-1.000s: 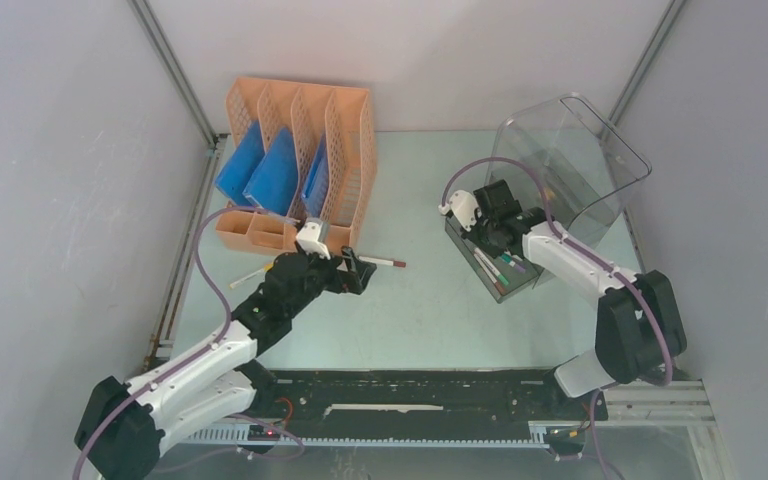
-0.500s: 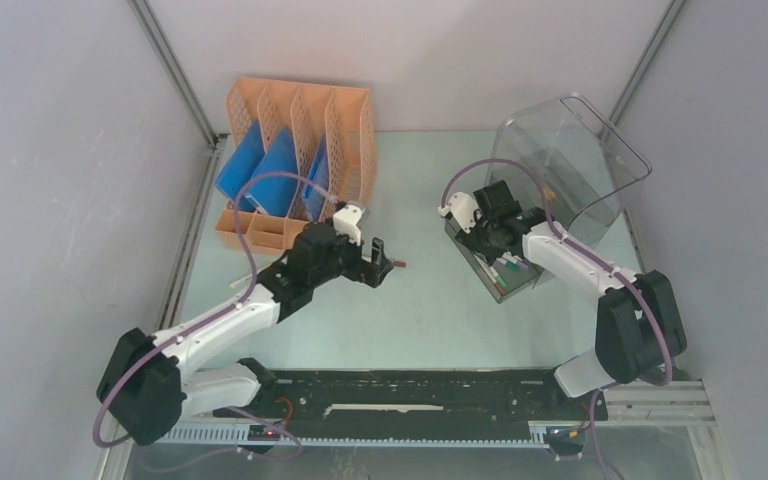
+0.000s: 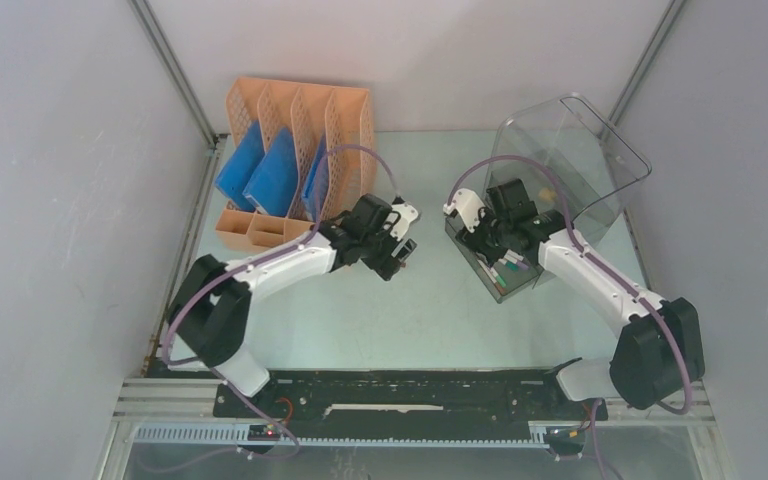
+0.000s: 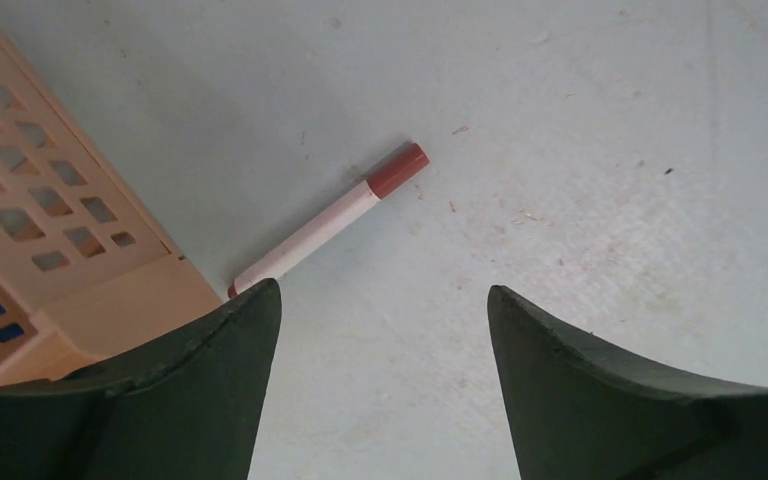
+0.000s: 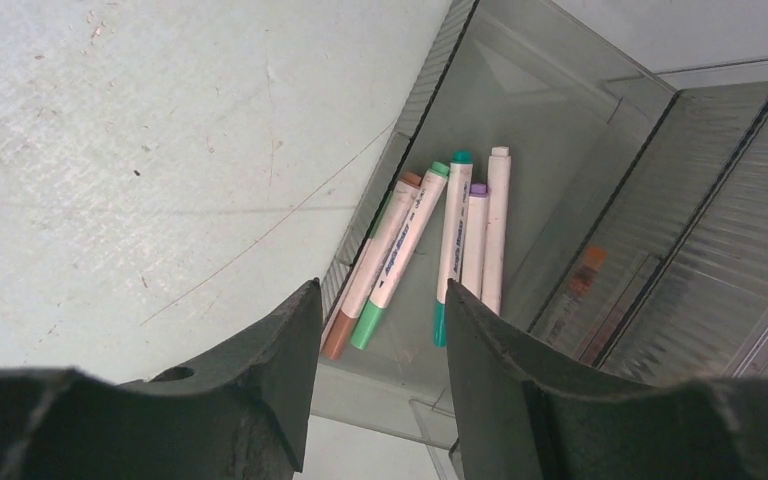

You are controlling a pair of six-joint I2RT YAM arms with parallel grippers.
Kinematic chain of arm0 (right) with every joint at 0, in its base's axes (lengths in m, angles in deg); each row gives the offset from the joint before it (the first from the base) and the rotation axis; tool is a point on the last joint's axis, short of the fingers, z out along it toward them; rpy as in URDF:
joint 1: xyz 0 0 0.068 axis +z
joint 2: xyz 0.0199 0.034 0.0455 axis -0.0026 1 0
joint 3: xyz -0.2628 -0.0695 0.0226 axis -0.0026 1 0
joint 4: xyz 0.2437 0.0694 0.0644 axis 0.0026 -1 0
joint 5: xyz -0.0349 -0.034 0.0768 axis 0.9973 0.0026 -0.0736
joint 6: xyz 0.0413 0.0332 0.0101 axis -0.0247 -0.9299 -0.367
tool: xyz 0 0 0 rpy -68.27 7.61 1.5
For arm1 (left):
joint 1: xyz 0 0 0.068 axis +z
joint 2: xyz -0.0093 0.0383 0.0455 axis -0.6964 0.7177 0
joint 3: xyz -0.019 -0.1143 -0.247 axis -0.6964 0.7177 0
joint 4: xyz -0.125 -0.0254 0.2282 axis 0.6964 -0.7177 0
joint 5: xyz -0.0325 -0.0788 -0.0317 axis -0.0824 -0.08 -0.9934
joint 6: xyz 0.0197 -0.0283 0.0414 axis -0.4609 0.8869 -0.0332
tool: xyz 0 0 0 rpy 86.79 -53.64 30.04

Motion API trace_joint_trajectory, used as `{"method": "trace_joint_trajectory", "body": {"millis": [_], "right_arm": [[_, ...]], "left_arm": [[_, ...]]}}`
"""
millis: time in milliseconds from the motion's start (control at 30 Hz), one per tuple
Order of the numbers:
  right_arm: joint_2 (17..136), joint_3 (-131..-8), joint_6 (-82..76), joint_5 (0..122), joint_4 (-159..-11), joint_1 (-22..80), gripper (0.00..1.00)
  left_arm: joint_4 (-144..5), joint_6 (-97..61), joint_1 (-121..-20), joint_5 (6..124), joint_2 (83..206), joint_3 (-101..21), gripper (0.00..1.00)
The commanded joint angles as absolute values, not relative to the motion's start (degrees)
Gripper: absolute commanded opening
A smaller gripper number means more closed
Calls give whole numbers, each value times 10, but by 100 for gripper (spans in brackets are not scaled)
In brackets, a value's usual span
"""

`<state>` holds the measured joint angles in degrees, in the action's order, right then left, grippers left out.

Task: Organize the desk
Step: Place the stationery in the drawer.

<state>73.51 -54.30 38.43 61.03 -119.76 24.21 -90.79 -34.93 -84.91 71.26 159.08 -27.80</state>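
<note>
Drawer [image 5: 530, 120] holds five markers [image 5: 455, 240]; one red-capped marker [image 4: 330, 222] on desk [image 4: 610, 150]

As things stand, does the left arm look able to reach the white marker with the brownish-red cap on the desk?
Probably yes: the left gripper is open just short of the white marker, bare pale-green desk between; the orange perforated rack beside its uncapped end may crowd one finger.
</note>
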Motion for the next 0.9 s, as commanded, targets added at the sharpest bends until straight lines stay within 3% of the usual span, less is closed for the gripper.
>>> {"method": "trace_joint_trajectory", "body": {"millis": [0,433,867], "right_arm": [[715,-543,394,587,-1202,234,56],[701,-543,399,572,-1208,220,56],[695,-543,404,562,-1212,211,56]], "left_arm": [[-981,-430,-851,718,1643,-351,82],[-1059,-510,-848,751,1791,-472,76],[-1104,-522,-836,710,1871,-526,41]]}}
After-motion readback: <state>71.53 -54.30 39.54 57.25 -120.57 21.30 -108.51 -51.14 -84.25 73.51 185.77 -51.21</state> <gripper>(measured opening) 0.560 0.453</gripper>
